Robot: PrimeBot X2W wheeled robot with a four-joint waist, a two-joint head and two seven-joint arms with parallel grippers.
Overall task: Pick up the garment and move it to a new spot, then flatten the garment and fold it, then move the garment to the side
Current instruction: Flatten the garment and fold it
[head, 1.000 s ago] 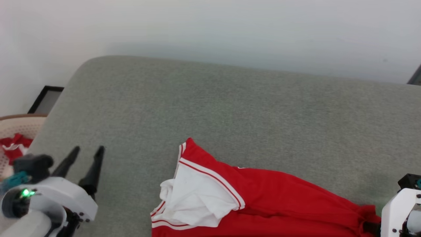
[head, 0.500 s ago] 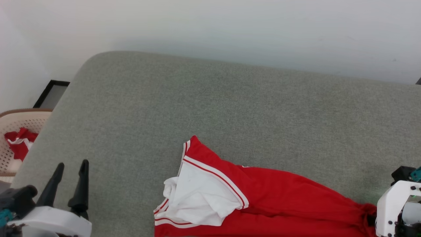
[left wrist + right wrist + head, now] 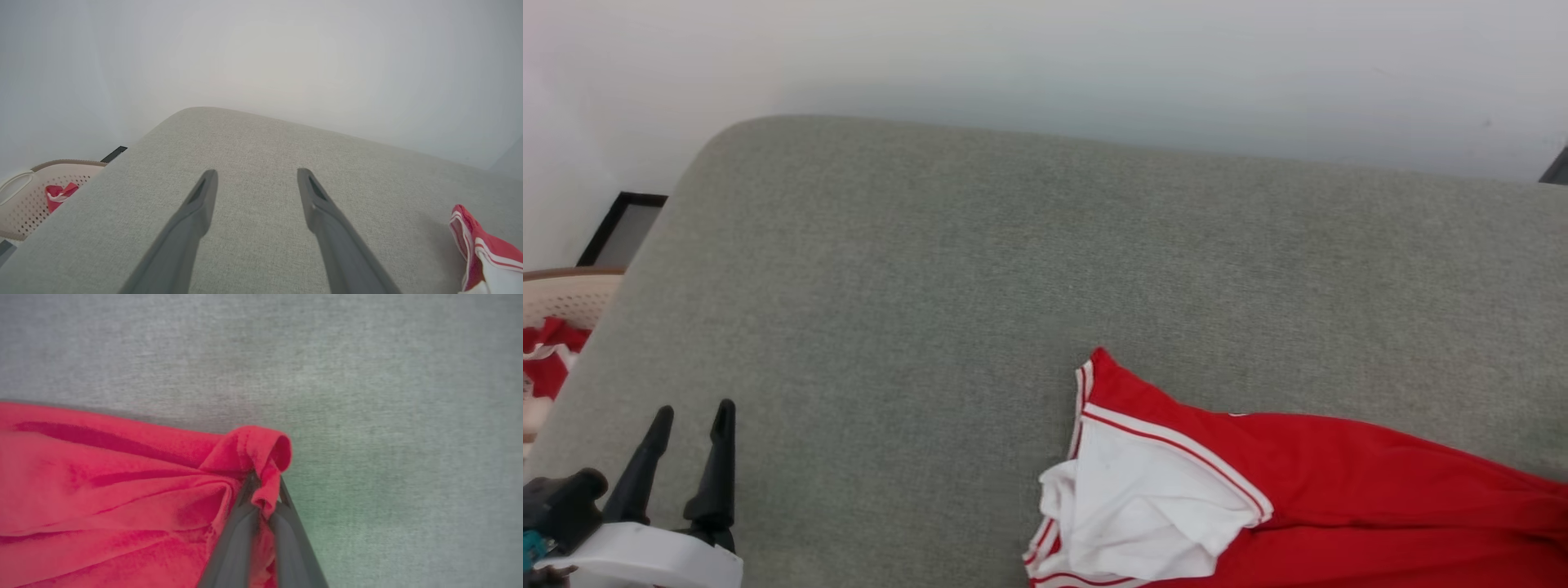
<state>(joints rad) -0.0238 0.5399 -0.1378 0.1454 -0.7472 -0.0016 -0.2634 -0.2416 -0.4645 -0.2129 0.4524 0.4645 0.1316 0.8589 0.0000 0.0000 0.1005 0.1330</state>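
The garment point(image 3: 1339, 482) is a red jersey with a white sleeve and white-red trim, lying crumpled at the lower right of the grey cushioned surface point(image 3: 1013, 269). Its sleeve edge point(image 3: 482, 249) also peeks in at the right of the left wrist view. In the right wrist view my right gripper point(image 3: 264, 486) is shut on a bunched red corner of the garment point(image 3: 122, 490). My left gripper point(image 3: 690, 412) stands open at the lower left, well left of the garment, with nothing between its fingers point(image 3: 200, 204).
A beige perforated basket point(image 3: 560, 294) holding another red-and-white cloth point(image 3: 543, 359) stands off the surface's left edge. A dark frame point(image 3: 621, 229) leans by the white wall behind. The surface's rounded far-left corner drops away.
My right gripper has closed on the garment's red corner. The garment now lies further right in the head view and the right gripper has left that view; the camera has also shifted.
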